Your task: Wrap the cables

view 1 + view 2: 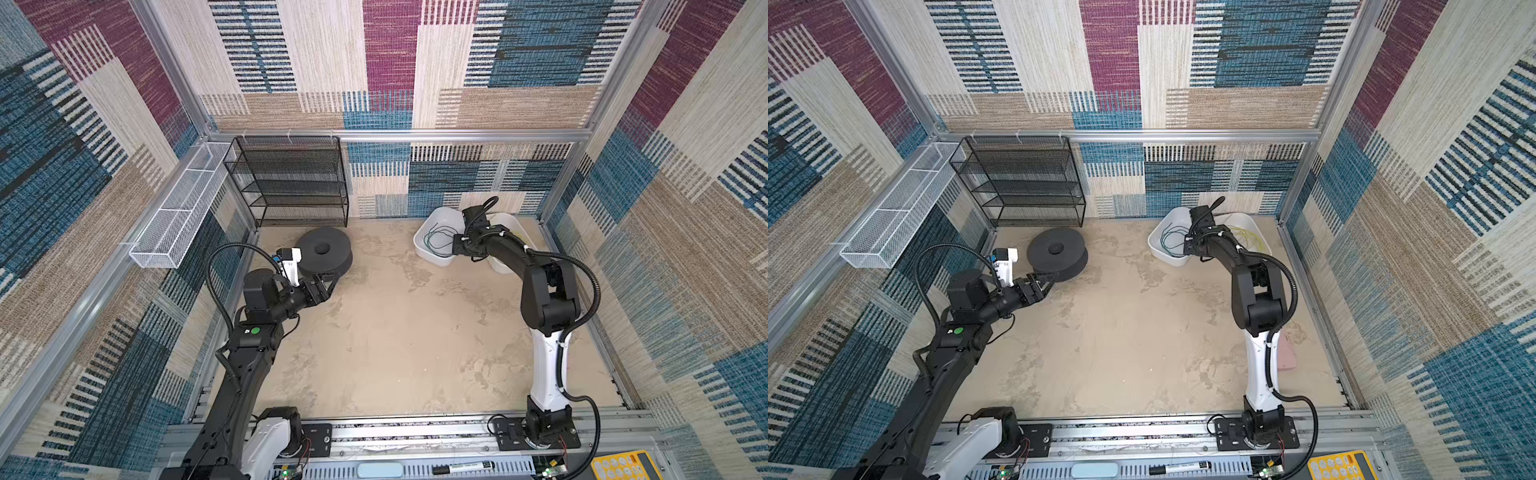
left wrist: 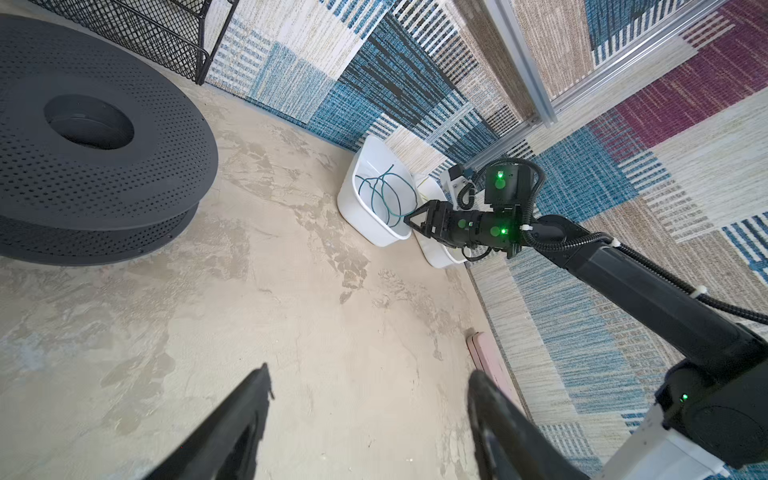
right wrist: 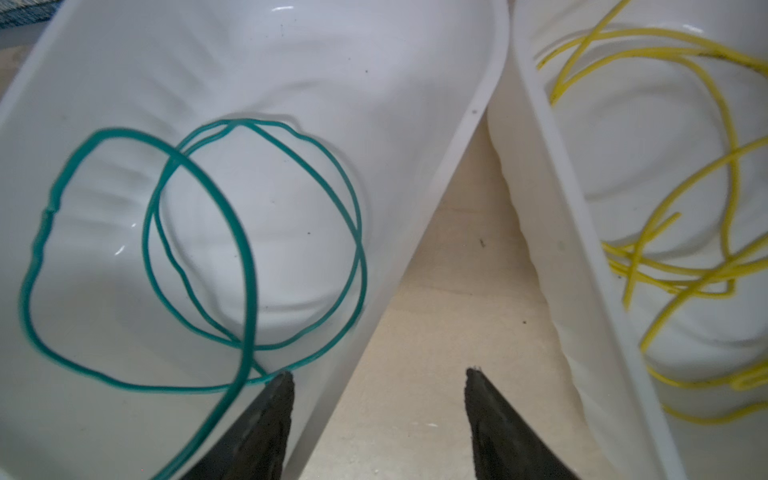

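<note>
A teal-green cable (image 3: 245, 121) lies in loose loops inside a white tub (image 3: 465, 137); it also shows in both top views (image 1: 436, 239) (image 1: 1169, 241). A yellow cable (image 3: 665, 272) lies tangled in a second white tub (image 3: 552, 166) beside it. My right gripper (image 3: 379, 372) hangs open over the two tubs. One fingertip is above the teal tub's edge by a teal strand, the other above the bare gap between the tubs, with nothing between them. My left gripper (image 2: 370, 370) is open and empty above the sandy floor, next to a black spool (image 1: 324, 253).
A black mesh rack (image 1: 291, 183) stands at the back left, with a white mesh basket (image 1: 178, 212) on the left wall. A pink flat object (image 1: 1287, 353) lies by the right wall. A marker (image 1: 461, 467) and a yellow keypad (image 1: 619, 465) sit on the front rail.
</note>
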### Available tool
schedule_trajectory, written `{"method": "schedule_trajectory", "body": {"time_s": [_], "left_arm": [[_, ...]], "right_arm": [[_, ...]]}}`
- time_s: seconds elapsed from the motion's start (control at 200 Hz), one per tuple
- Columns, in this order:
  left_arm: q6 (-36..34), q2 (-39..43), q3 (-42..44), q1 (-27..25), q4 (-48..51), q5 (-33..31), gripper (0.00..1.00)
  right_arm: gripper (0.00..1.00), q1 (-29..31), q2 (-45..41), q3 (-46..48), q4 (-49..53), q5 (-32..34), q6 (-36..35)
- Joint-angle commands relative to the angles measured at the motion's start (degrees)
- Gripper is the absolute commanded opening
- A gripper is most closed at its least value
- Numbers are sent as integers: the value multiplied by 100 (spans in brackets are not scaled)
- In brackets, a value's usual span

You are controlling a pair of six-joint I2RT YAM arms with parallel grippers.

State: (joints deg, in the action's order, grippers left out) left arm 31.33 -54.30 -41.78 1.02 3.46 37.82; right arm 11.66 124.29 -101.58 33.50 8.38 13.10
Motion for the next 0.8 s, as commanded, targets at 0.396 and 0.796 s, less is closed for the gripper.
{"method": "schedule_trajectory", "body": {"time_s": [0.396,0.796], "left_arm": [[-61,96,-5,4,-12,55,77],[4,74,3,4,-107,99,77]], "right_arm": [[69,93,54,-168,-85,-431,-94],[68,165,-229,477,115,579,-416]]}}
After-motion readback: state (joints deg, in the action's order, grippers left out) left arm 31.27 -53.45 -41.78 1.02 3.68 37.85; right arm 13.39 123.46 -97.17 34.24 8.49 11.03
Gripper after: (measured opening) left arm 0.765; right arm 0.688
